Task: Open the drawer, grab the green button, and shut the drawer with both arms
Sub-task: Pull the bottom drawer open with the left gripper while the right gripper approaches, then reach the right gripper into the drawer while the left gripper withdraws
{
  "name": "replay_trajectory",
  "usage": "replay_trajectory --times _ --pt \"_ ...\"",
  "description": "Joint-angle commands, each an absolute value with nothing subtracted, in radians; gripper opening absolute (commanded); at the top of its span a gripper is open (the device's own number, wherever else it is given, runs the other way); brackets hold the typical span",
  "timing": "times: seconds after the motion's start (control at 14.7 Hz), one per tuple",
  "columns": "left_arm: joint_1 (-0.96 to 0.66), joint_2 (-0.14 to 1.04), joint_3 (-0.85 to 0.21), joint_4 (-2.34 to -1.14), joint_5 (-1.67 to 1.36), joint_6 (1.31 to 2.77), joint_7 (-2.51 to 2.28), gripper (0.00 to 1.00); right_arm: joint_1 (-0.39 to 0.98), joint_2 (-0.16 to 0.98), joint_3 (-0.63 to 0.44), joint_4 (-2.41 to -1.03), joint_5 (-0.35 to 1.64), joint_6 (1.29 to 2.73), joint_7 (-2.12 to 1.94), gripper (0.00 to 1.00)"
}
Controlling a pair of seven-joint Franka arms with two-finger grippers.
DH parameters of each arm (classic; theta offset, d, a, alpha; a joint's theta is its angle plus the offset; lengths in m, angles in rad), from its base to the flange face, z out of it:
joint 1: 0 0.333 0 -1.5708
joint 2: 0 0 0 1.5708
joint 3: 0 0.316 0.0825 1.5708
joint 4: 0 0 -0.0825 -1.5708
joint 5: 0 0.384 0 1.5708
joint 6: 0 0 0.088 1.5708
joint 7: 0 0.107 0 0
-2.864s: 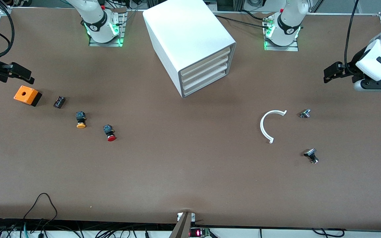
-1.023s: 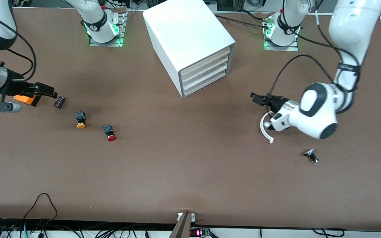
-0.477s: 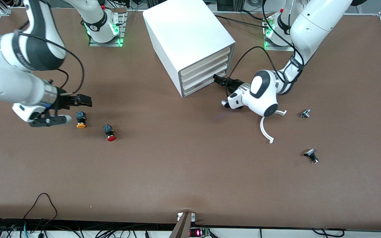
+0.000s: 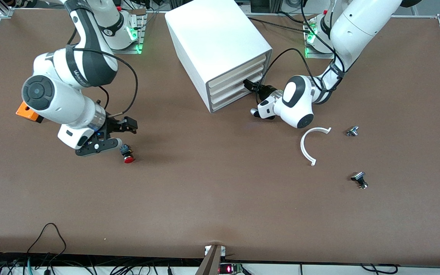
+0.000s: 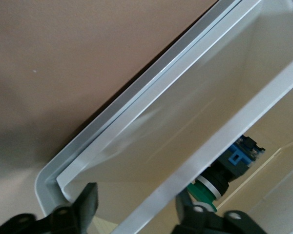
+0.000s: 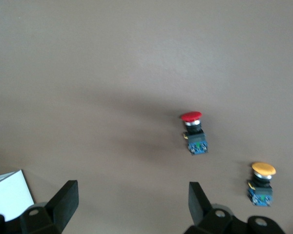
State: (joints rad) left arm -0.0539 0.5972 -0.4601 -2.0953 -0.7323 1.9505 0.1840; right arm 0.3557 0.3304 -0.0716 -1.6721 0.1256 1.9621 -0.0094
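The white cabinet [image 4: 220, 42] stands at the robots' edge of the table with all four drawers looking shut. My left gripper [image 4: 247, 84] is open at the second drawer from the bottom, at its end toward the left arm. In the left wrist view the gripper [image 5: 136, 207] has one finger on each side of the drawer's front lip [image 5: 200, 151]. The green-capped button [image 5: 205, 191] shows just past that lip, inside the drawer. My right gripper [image 4: 131, 126] is open and empty above the table, beside the red-capped button [image 4: 128, 156]. It shows in the right wrist view [image 6: 132, 204].
The red-capped button [image 6: 194, 129] and the yellow-orange-capped button [image 6: 261, 183] lie on the table toward the right arm's end. An orange box [image 4: 25, 110] sits partly hidden by the right arm. A white curved piece [image 4: 324, 130] and two small metal parts [image 4: 352, 131] [image 4: 359, 179] lie toward the left arm's end.
Both arms swung in from the table's ends. The left gripper has reached the front of the second drawer from the bottom. The right gripper moved over the yellow-orange-capped button toward the red-capped one.
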Motion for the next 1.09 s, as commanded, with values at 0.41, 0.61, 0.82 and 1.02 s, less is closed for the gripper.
replay_trajectory --times 0.41,0.61,0.82,1.02 --pt "0.074 0.571 -0.296 -1.933 -0.686 1.950 0.265 0.05 0.566 0.492 -0.081 -1.448 0.133 1.967 -0.034 1.00" --pt "0.094 0.532 -0.302 -1.928 -0.684 1.950 0.273 1.00 0.643 0.508 -0.083 -1.405 0.133 1.970 -0.158 1.00" --pt "0.097 0.439 -0.296 -1.855 -0.538 1.954 0.267 1.00 0.702 0.544 -0.081 -1.352 0.140 1.974 -0.328 1.00" --pt "0.156 0.278 -0.296 -1.741 -0.218 1.948 0.264 1.00 0.799 0.618 -0.081 -1.238 0.138 1.973 -0.444 1.00"
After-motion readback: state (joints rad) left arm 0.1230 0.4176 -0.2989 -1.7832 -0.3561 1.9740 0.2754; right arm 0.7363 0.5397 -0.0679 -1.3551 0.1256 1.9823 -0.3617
